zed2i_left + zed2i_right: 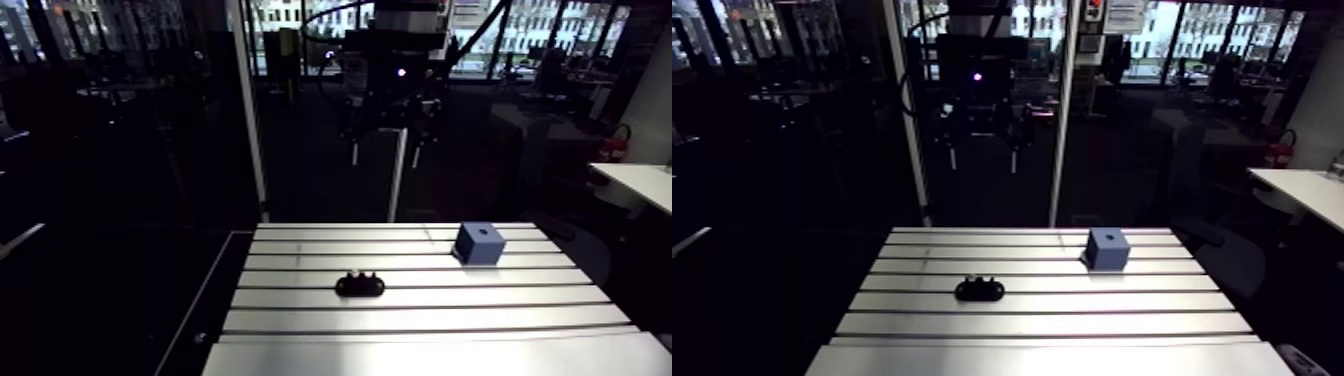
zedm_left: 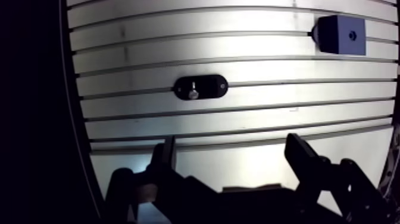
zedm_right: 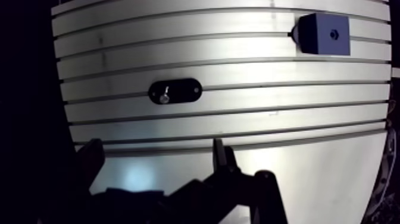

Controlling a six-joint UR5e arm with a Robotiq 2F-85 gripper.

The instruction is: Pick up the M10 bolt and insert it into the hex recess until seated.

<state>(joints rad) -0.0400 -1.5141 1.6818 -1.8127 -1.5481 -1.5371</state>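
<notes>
Silver of the bolt (image 2: pixel 193 92) is showing only in our wrist view, sitting in a black holder (image 2: pixel 212 87), well apart from the cube (image 2: pixel 340 34). We are hovering the gripper (image 2: pixel 232 148), jaws apart, empty.

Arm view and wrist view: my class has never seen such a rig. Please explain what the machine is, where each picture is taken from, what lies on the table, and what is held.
This is one robot arm at a slotted metal table. The arm view comes from a camera standing off the table's end, looking over the table. The wrist view looks down past the two fingers, which stand apart and hold nothing. On the table lie a black oval holder with a small silver bolt in it and, apart from it, a blue block with a hole in its top.
</notes>
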